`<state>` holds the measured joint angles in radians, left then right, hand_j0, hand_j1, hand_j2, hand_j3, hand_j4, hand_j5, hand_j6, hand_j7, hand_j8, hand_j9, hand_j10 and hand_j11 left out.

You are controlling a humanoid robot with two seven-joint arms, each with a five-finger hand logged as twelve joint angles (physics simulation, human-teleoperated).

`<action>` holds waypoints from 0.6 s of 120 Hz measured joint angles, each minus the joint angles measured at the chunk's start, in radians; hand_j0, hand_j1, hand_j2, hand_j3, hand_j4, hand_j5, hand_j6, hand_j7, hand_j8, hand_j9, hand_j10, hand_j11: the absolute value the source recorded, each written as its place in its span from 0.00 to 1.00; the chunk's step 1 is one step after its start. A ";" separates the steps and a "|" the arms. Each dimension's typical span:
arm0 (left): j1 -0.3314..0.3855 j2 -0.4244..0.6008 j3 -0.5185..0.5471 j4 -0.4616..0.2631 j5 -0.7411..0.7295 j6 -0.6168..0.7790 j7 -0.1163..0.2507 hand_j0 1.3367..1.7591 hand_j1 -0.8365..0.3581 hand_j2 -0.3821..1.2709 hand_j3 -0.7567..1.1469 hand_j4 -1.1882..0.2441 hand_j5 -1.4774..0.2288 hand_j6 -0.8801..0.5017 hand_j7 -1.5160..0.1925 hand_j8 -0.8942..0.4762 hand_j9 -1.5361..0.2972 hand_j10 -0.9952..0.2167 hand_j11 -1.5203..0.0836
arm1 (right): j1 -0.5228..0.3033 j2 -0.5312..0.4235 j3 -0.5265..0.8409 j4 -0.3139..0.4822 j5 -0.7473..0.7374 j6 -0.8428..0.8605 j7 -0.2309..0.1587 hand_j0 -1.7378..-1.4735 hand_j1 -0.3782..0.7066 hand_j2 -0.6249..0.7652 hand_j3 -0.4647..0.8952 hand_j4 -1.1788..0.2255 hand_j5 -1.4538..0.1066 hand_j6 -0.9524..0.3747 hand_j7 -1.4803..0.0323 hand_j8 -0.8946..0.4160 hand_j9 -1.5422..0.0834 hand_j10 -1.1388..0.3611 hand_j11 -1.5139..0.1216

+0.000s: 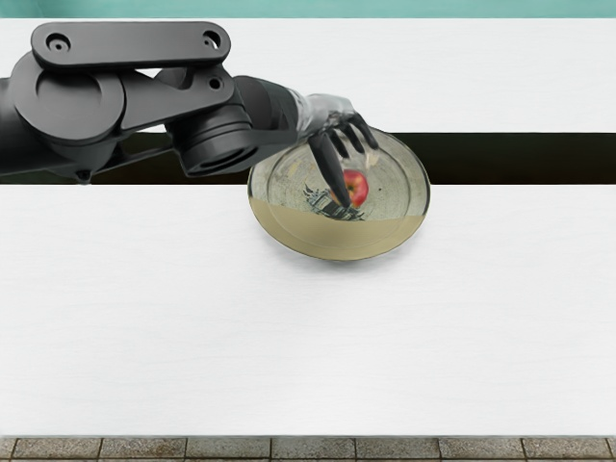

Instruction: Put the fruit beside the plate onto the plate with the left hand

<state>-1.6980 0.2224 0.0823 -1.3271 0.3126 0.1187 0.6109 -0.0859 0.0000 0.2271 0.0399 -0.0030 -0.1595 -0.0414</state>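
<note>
Left hand point(337, 135), upper centre of frame, arm entering from the left edge. Fingers point(328, 168) spread and pointing down over the plate point(289, 223); one fingertip overlaps the left edge of the fruit point(358, 188). Fruit red, lying on the plate near its middle. Plate sits at the far edge of the white table point(289, 337).

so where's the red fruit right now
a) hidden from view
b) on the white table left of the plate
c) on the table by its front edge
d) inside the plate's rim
d, the red fruit shows inside the rim of the plate, near its middle, just under the left hand; whether the hand grips it cannot be told.
</note>
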 joint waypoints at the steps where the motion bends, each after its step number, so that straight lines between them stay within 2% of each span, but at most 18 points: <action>1: 0.000 0.000 0.000 0.000 0.000 0.000 0.000 0.75 0.67 0.27 0.40 0.56 0.59 0.42 0.61 0.44 0.58 0.50 0.64 | 0.000 0.000 0.000 0.000 0.000 0.000 0.000 0.30 0.06 0.45 0.34 0.82 0.90 0.69 0.95 0.66 0.92 0.74 0.90; 36: 0.020 0.042 -0.035 -0.004 -0.053 -0.019 0.000 0.76 0.73 0.26 0.40 0.63 0.66 0.45 0.68 0.47 0.64 0.59 0.72 | 0.000 0.000 0.000 0.000 0.000 0.000 0.000 0.30 0.06 0.45 0.34 0.82 0.90 0.69 0.95 0.66 0.92 0.74 0.90; 48: 0.033 0.106 -0.078 -0.003 -0.216 -0.136 0.000 0.76 0.74 0.26 0.40 0.64 0.67 0.45 0.69 0.47 0.65 0.60 0.73 | 0.000 0.000 0.000 0.000 0.000 0.000 0.000 0.30 0.06 0.45 0.34 0.82 0.90 0.69 0.95 0.66 0.92 0.74 0.90; 61: 0.066 0.167 -0.138 0.001 -0.292 -0.292 0.000 0.76 0.74 0.26 0.40 0.65 0.67 0.46 0.69 0.47 0.66 0.61 0.74 | 0.000 0.000 0.000 0.000 0.000 0.000 0.000 0.30 0.06 0.45 0.34 0.82 0.90 0.69 0.95 0.66 0.92 0.74 0.90; 65: 0.085 0.194 -0.152 0.003 -0.298 -0.339 -0.018 0.76 0.74 0.26 0.40 0.65 0.67 0.46 0.69 0.47 0.66 0.61 0.74 | 0.000 0.000 0.000 0.000 0.000 0.000 0.000 0.30 0.06 0.45 0.34 0.82 0.90 0.69 0.95 0.66 0.92 0.74 0.90; 72: 0.154 0.235 -0.185 0.008 -0.294 -0.425 -0.075 0.76 0.74 0.26 0.40 0.65 0.67 0.46 0.70 0.47 0.66 0.61 0.74 | 0.000 0.000 0.000 0.000 0.000 0.000 0.000 0.30 0.06 0.45 0.34 0.82 0.90 0.69 0.95 0.66 0.92 0.74 0.90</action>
<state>-1.5445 0.4572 -0.1030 -1.3189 0.0186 -0.3063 0.5363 -0.0859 0.0000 0.2271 0.0399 -0.0030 -0.1595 -0.0416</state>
